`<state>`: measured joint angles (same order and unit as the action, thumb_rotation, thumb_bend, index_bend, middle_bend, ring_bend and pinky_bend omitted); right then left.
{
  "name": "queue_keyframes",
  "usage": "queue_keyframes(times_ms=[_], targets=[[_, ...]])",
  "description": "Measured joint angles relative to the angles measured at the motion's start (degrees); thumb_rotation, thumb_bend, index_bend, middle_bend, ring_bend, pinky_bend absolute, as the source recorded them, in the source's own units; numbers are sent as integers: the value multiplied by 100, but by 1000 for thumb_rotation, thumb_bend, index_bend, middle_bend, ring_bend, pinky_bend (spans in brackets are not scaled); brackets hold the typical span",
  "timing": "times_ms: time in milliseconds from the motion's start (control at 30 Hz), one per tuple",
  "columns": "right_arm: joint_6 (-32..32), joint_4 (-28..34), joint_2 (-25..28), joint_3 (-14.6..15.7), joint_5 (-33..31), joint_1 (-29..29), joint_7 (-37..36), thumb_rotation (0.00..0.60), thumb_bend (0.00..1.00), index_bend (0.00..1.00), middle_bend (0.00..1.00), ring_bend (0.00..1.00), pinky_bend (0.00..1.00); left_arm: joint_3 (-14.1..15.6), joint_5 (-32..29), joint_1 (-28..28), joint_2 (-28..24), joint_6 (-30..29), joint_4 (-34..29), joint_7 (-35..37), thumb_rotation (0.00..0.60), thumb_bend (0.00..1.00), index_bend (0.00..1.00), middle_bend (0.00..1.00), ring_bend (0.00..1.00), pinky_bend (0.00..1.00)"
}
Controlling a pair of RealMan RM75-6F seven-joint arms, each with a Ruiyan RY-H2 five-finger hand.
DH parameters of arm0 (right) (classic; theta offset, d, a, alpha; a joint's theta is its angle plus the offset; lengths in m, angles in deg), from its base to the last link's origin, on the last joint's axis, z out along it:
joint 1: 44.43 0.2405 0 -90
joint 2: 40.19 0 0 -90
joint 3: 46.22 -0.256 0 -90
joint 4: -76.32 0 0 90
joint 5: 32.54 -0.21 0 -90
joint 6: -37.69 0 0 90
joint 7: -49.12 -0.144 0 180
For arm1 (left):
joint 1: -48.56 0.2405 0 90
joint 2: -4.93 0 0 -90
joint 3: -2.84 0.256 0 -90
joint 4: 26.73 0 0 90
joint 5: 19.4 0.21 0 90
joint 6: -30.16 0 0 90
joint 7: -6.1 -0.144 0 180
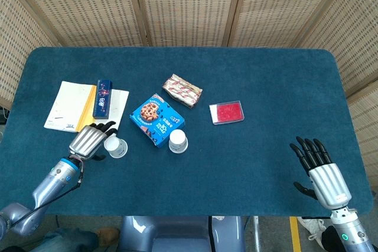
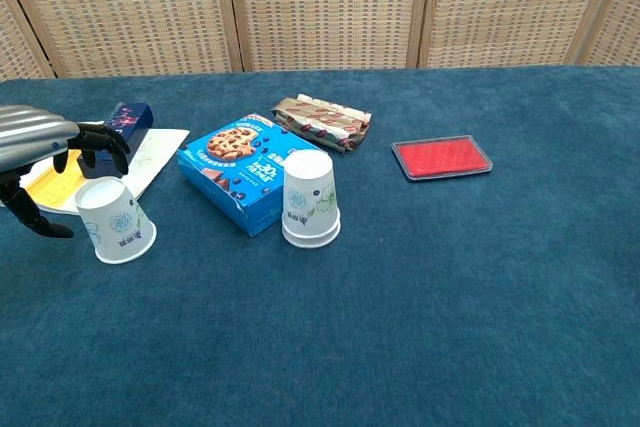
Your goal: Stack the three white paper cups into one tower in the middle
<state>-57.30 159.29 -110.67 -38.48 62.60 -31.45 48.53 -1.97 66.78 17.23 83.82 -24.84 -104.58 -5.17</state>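
Observation:
A single white paper cup (image 1: 116, 147) (image 2: 116, 220) stands upside down at the left front of the blue table. A short stack of two upturned white cups (image 1: 178, 141) (image 2: 310, 199) stands near the middle, touching the cookie box. My left hand (image 1: 91, 140) (image 2: 48, 152) hovers just left of the single cup, its fingers arched over the cup's top and its thumb low on the left, holding nothing. My right hand (image 1: 322, 172) rests by the table's front right corner with its fingers spread and empty; only the head view shows it.
A blue cookie box (image 1: 157, 120) (image 2: 245, 169) lies just behind the stack. Farther back are a striped wrapped packet (image 1: 182, 91) and a flat red case (image 1: 227, 113). A slim dark blue box (image 1: 103, 98) lies on a white and yellow booklet (image 1: 71, 107) behind the left hand.

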Motion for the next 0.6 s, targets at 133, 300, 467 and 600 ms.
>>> queue_keyframes(times_ms=[133,300,467,600], targets=[[117,34,18,-64,27,-38,26,600,0,18,0,0,0,43,57,-37,101,-84,125,263,600,66,402,302,408,477],[142,51,28,-134,116,-93,46,600,0,18,0,0,0,74,133,-75,292,-252,353,467,600,126,496,385,473,521],[152,65,57,-216,170,-151,-2,600,0,18,0,0,0,67,184,-91,355,-482,392,628,600,155,570,442,522,559],[148,79,77,-266,229,-187,-21,600,0,18,0,0,0,29,202,-111,243,-582,203,724,600,156,573,446,525,562]])
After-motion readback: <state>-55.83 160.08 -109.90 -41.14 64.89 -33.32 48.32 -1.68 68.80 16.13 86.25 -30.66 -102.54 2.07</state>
